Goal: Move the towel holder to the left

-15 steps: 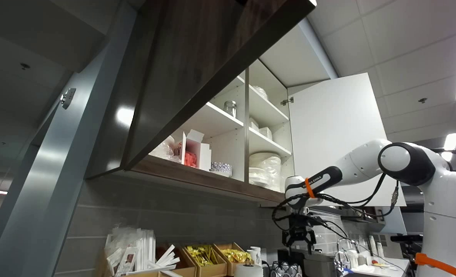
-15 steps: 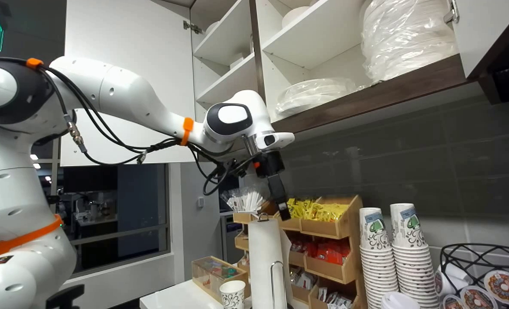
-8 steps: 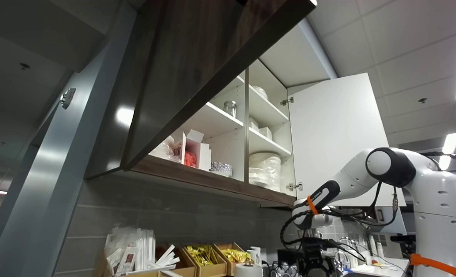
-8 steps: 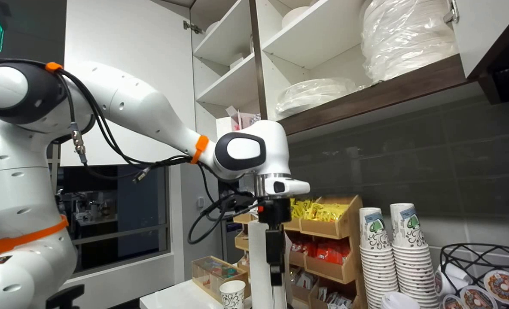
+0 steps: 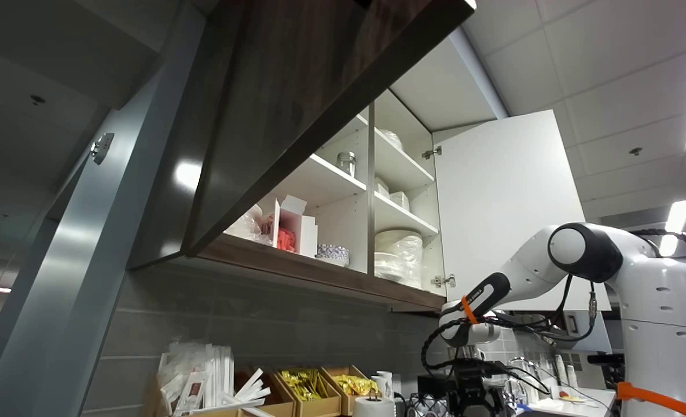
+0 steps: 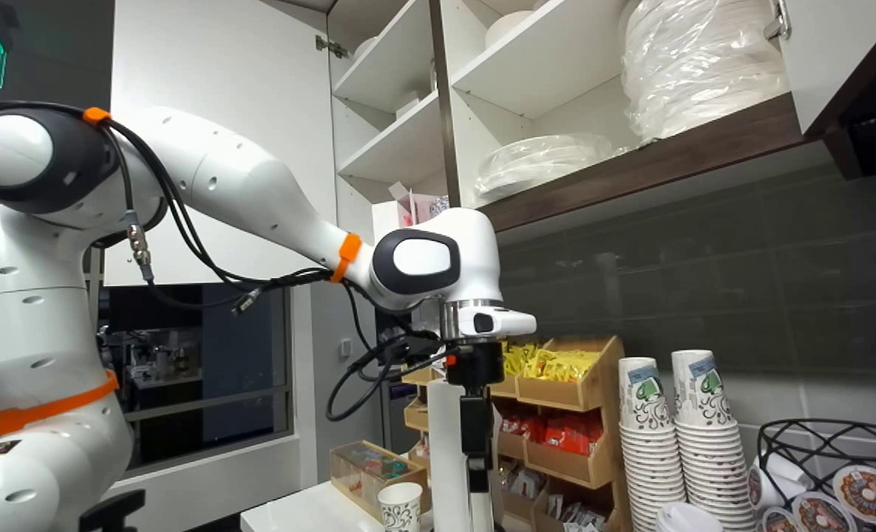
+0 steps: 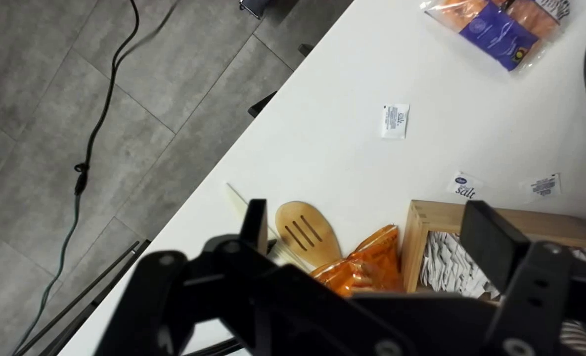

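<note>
End effector points down, fingers spread wide — nothing in its grip. The towel holder, carrying a white paper roll, stands upright in front of the wooden rack in an exterior view; there the end effector passes in front and hides part of it, and its base is out of frame. In an exterior view only the holder's top shows at the bottom edge, with a gap to the end effector — the 2 are apart.

Rack holds yellow packets up top, red packets below. Paper cup sits at picture left of the roll, near a clear-fronted box. Right of the rack: 2 cup stacks, then a black wire basket with pods. Robot arm reaches across in front of the open cabinet.

Wrist view: white desk, gray floor with a dark cable. Slotted wooden spatula and orange bag show between the fingers. Wooden box of white packets partly hidden by 1 finger. 3 small sachets lie loose, 2 just beside the box, 1 farther off.
</note>
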`<control>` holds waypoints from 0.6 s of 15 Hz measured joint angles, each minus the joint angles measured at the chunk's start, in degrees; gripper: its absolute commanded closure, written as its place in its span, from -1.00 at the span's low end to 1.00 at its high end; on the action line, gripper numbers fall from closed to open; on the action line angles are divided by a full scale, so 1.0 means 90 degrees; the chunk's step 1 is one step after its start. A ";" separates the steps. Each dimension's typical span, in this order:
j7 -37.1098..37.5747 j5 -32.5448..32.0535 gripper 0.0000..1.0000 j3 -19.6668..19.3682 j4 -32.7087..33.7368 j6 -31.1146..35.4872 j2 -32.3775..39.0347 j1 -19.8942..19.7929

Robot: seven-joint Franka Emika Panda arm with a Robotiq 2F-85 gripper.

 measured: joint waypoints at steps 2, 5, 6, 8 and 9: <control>0.0000 0.0013 -1.00 0.0000 -0.0023 0.0027 0.0007 0.0002; -0.0101 0.0317 -1.00 -0.0005 -0.0376 0.0398 0.0024 0.0019; -0.0168 0.0433 -1.00 -0.0015 -0.0565 0.0625 0.0025 0.0020; -0.0318 0.0615 -1.00 -0.0050 -0.0961 0.1118 0.0026 0.0020; -0.0388 0.0680 -1.00 -0.0074 -0.1147 0.1340 0.0028 0.0020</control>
